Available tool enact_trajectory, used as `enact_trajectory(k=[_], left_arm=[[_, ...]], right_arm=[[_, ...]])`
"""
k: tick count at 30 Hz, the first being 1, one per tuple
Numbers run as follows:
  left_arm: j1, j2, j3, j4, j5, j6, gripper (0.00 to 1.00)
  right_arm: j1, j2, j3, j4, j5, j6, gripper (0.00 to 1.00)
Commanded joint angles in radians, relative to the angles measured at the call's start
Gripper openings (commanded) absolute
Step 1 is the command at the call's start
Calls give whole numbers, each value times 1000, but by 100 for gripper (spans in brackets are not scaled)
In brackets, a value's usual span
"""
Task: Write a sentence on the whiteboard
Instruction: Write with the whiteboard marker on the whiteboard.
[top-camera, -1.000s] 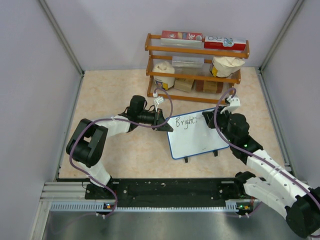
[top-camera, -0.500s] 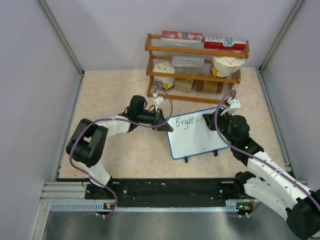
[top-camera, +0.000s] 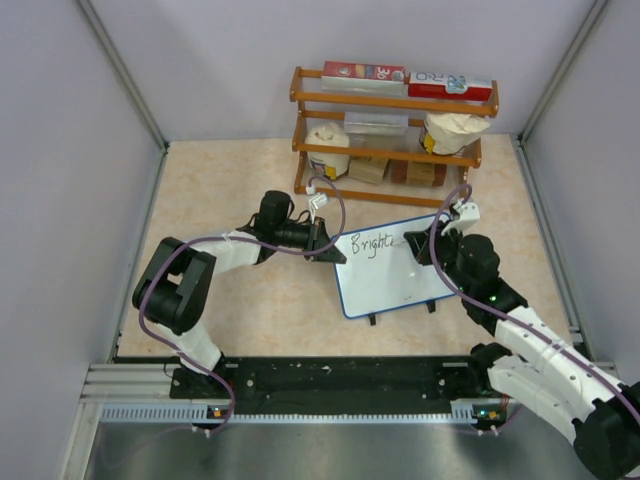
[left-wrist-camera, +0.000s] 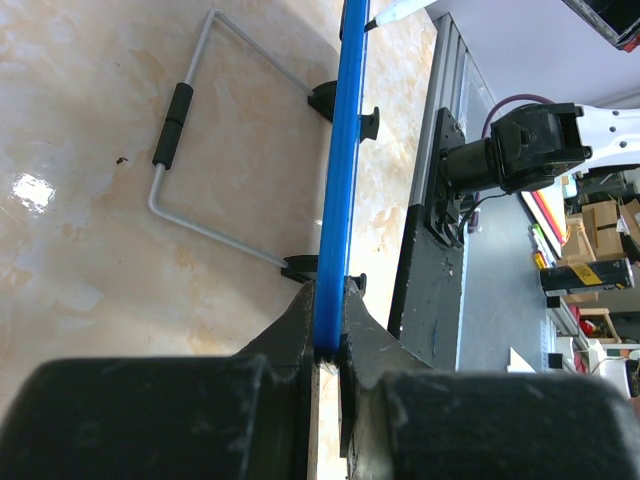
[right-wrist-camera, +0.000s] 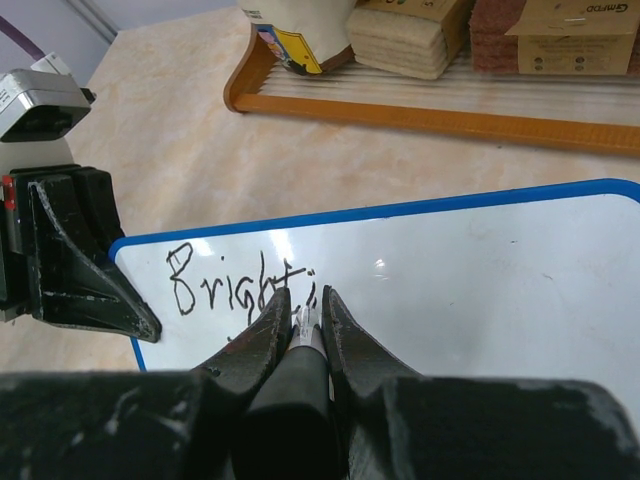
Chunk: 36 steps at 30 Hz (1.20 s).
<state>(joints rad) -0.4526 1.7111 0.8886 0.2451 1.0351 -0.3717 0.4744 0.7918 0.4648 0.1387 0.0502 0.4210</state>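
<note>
Arms: left tool (left-wrist-camera: 327, 320) clamps whiteboard (top-camera: 395, 275) rim | right tool (right-wrist-camera: 304, 298) holds marker (right-wrist-camera: 292, 390)

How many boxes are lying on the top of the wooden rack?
2: the left box and the right box, lying end to end along the top of the wooden rack. Others could be hidden behind them.

Pale lilac-grey walls (top-camera: 220, 60); beige marbled tabletop (top-camera: 220, 180); wooden rack (top-camera: 395, 101) at back, boxes (top-camera: 365, 72) and bags (top-camera: 328, 140) on shelves.
</note>
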Motion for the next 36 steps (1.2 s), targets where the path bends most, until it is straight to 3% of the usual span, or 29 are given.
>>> enact_trajectory(k=[1,19,36], left_arm=[[-14,41,-8,-58,-118,125,0],[-12,41,-8,-61,-119,125,0],[-14,39,-8,-59,-118,125,0]], right_arm=[[-8,7,-3,-1,13,-5,0],[-8,64,58,65,77,-11,0],[-10,-20,34,65,39,-31,0]])
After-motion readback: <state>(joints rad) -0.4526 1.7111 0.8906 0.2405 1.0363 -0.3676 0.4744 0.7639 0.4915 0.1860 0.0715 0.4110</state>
